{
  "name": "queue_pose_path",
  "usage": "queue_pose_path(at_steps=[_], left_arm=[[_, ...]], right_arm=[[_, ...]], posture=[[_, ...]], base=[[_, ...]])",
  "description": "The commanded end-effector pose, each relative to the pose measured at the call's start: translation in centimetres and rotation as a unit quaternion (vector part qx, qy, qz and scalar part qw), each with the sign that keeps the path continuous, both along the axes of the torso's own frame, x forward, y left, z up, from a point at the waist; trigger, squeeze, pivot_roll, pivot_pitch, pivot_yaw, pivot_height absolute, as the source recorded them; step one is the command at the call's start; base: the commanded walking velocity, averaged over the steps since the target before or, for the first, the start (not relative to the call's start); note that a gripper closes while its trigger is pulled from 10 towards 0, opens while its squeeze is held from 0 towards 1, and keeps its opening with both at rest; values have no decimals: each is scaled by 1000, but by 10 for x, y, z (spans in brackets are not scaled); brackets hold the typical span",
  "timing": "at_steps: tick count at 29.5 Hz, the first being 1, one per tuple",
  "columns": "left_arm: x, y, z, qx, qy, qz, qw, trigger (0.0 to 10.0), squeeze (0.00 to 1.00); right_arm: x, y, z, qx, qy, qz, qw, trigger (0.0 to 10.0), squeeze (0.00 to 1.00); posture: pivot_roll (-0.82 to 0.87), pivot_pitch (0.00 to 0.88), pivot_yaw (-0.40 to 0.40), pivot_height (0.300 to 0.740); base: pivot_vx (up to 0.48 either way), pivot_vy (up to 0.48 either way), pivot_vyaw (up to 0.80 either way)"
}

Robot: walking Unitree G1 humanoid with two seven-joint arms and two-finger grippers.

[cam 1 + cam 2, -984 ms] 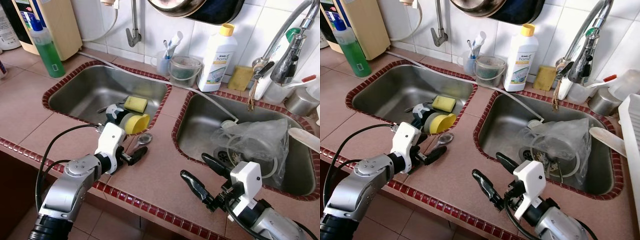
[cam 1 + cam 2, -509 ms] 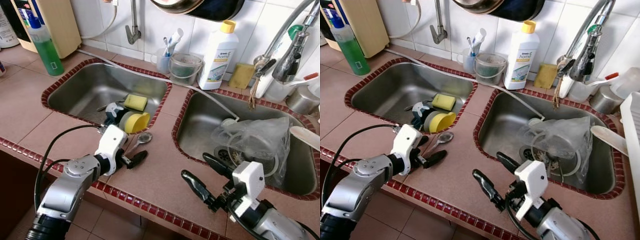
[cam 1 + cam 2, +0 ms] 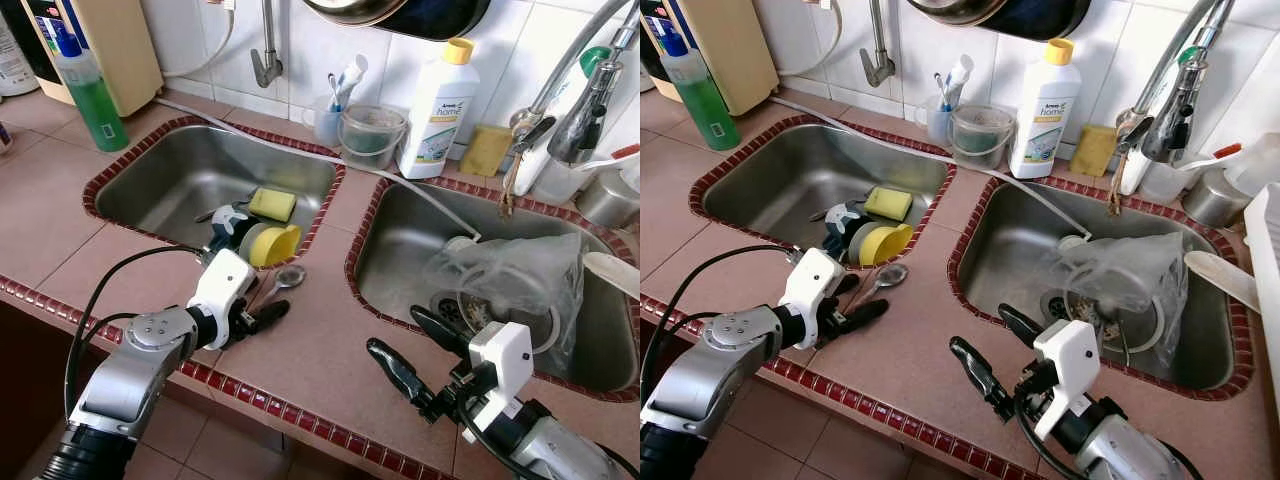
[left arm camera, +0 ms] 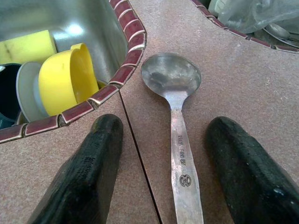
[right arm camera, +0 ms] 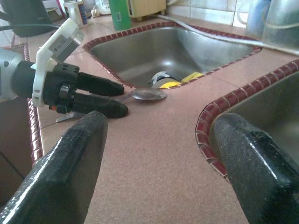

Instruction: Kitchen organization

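One spoon (image 4: 180, 126) lying flat on the tiled worktop (image 3: 320, 345), bowl end just beside the red-tiled rim of the left sink (image 3: 150, 195), handle pointing back toward the robot. Left gripper (image 4: 161, 154) low over it, jaws spread, one black finger on each side of the handle, apparently not yet touching it. Right gripper (image 3: 420, 350) idle above the worktop near the right sink (image 3: 1200, 365), jaws spread and holding nothing. In the left sink, a yellow cup (image 3: 272, 245) on its side and a yellow sponge (image 3: 272, 204).

Probably at the closing step of a pick. Main risk: a thin, flat, slick handle lying flush on tile, so fingers likely to ride over it or pinch off-centre and spin it. Second risk: a nudge forward sending the bowl end over the rim and down among the dishes. Grout line beside the handle also a possible snag for a fingertip.
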State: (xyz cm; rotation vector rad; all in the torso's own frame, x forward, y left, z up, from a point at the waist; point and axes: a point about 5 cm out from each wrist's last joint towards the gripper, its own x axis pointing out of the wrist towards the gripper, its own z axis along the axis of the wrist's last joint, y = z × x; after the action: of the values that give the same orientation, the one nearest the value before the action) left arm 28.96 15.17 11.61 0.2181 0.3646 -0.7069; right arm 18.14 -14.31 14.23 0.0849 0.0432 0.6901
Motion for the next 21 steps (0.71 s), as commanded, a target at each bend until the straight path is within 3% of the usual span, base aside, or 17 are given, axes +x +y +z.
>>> queue_pose_path(at_steps=[1, 21], left_arm=[[-9, -3, -22, 16, 58, -13, 998, 0, 0], [-12, -2, -21, 14, 61, -11, 998, 0, 0]], right_arm=[[-6, 3, 1, 0, 8, 17, 1000, 10000, 0], [-11, 5, -3, -2, 22, 27, 999, 10000, 0]], posture=[[-110, 106, -43, 740], [-106, 120, -44, 740]], base=[[0, 0, 0], [0, 0, 0]])
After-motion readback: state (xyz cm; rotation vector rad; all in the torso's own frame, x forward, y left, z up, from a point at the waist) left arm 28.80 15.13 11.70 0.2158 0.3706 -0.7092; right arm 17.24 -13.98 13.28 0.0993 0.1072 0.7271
